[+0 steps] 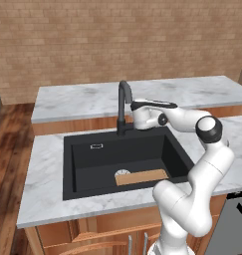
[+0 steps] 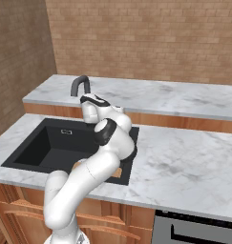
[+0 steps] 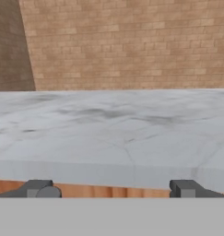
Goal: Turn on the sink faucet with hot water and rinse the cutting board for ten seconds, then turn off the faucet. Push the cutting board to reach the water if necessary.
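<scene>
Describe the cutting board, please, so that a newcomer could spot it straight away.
Start at the black sink set into the marble counter, below the dark curved faucet. The cutting board lies flat on the basin floor, along the near wall towards the right. It is the one pale tan wooden thing against the black, a thin rectangle beside the round pale drain.

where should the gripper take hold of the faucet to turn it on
Probably the small side lever low on the sink faucet, just above its round base, not the curved spout. The lever itself is partly hidden behind the arm in the left base view and fully in the right one, so its exact pose can't be read. The gripper, open, sits right of the faucet, so approaching sideways from that right side looks shortest.
</scene>
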